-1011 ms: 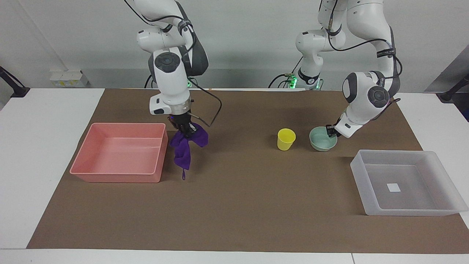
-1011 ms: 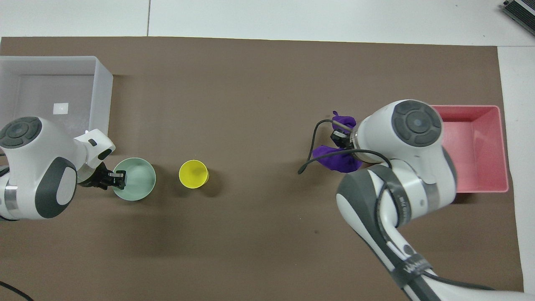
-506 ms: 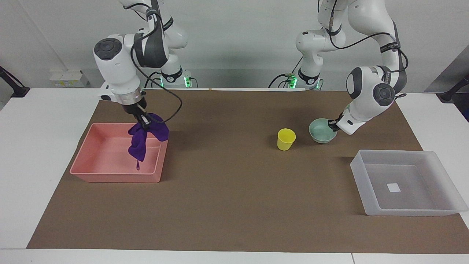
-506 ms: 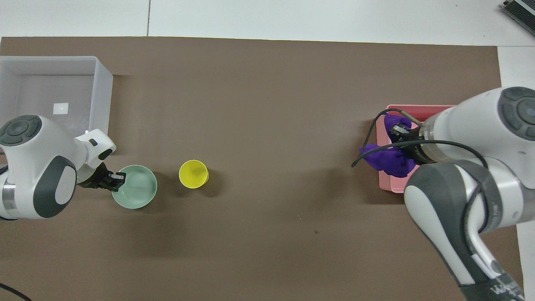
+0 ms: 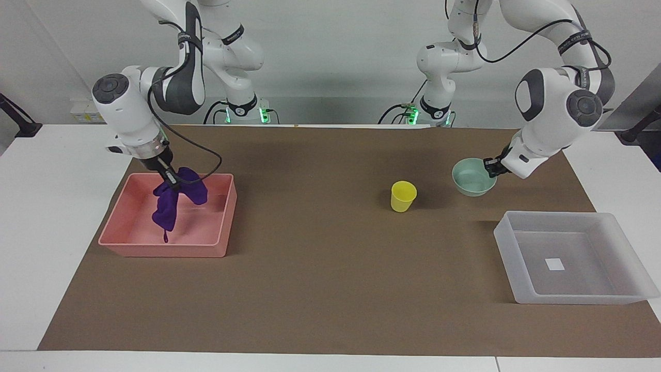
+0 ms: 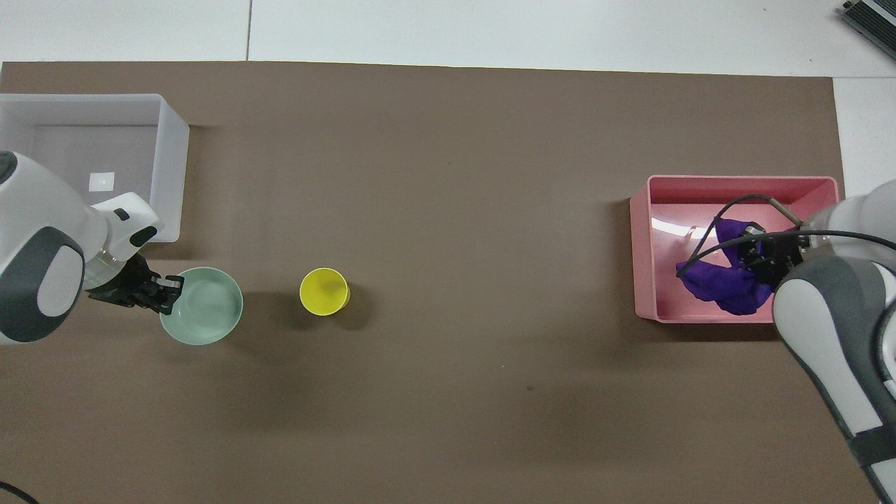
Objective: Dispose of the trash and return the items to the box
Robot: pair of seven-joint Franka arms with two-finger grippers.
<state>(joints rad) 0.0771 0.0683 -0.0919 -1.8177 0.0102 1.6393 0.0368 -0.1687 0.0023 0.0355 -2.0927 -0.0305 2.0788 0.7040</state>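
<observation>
Right gripper (image 5: 173, 182) is over the pink tray (image 5: 117, 223), fingers clamped on the bunched top of the purple rag (image 5: 170, 204). The rag hangs clear of the tray floor with its long axis close to vertical. Its thin tail-like corner points straight down, ending just above the tray wall farthest from the robots as the facing view shows it. In the overhead view the rag (image 6: 721, 283) lies inside the tray's outline, in the half nearer the robots, partly covered by the right gripper (image 6: 766, 257) and a loop of black cable.

Left gripper (image 5: 489, 166) grips the rim of the mint-green bowl (image 5: 471, 178) at the side toward the left arm's end of the table. The bowl is lifted off the brown mat (image 5: 320, 289) and tilted a little, its opening facing up. In the overhead view the left gripper (image 6: 162, 291) pinches the bowl (image 6: 203, 306) at its edge.

The yellow cup (image 5: 403, 196) stands upright on the mat, opening up, beside the bowl toward the table's middle and apart from it.

The translucent box (image 5: 617, 297) sits at the left arm's end of the table, farther from the robots than the bowl, with a white sticker (image 5: 555, 264) on its floor. No object lies between the bowl and the box.
</observation>
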